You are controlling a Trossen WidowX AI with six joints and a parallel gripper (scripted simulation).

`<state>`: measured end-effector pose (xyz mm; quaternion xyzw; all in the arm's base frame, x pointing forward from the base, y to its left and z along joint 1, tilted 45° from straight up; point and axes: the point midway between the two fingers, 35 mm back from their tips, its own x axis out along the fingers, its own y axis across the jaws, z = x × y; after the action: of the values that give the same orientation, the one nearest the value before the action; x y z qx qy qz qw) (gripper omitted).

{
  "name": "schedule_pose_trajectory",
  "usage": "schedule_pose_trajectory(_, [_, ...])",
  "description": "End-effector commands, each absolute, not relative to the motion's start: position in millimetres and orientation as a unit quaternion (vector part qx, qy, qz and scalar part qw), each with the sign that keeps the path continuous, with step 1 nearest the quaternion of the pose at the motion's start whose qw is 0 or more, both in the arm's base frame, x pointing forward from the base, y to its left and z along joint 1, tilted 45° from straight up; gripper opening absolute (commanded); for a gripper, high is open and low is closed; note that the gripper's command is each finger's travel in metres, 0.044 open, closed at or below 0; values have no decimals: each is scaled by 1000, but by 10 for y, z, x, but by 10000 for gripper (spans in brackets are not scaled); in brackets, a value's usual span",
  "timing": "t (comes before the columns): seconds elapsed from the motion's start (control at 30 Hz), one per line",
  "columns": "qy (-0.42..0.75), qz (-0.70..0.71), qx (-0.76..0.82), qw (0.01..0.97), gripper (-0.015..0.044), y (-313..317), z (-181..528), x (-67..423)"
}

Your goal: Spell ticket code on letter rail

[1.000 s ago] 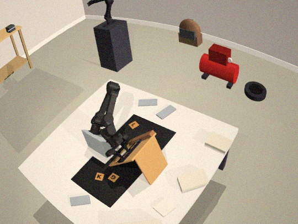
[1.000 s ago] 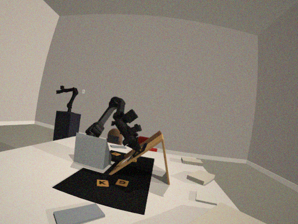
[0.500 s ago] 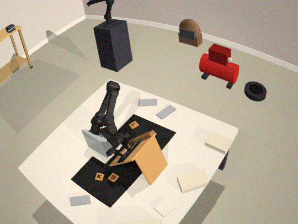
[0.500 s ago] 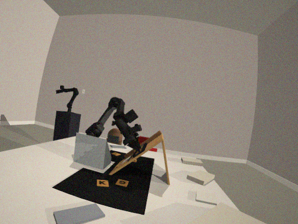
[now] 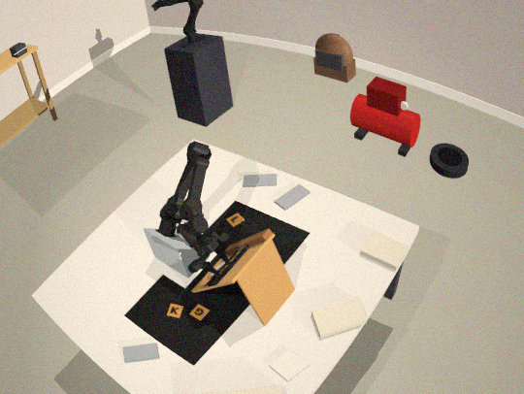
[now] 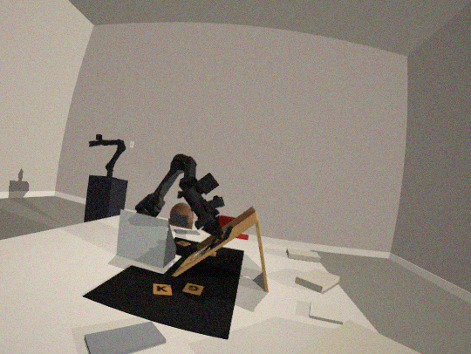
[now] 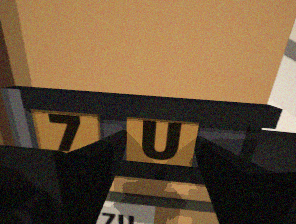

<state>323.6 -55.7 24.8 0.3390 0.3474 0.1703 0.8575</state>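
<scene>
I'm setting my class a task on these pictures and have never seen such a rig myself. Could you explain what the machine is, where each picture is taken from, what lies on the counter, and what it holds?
The machine is a dark jointed robot arm ending in a gripper whose two jaws pinch things. One picture looks down from above, one from the side, and one from a camera on the wrist. On the white counter lies a black mat with a tilted wooden board carrying a dark letter rail. Loose tiles K, G and L rest on the mat. In the wrist view the jaws grip the U tile in the rail, beside a 7 tile.
</scene>
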Motion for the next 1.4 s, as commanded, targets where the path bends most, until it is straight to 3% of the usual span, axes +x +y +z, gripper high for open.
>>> schedule_pose_trajectory(0.0, [349, 168, 340, 857, 0, -535, 254, 3220])
schedule_pose_trajectory(0.77, [349, 168, 341, 857, 0, -444, 341, 3213])
schedule_pose_trajectory(1.13, [349, 168, 341, 857, 289, -478, 360, 3198])
schedule_pose_trajectory(1.37, [349, 168, 341, 857, 295, -526, 403, 3144])
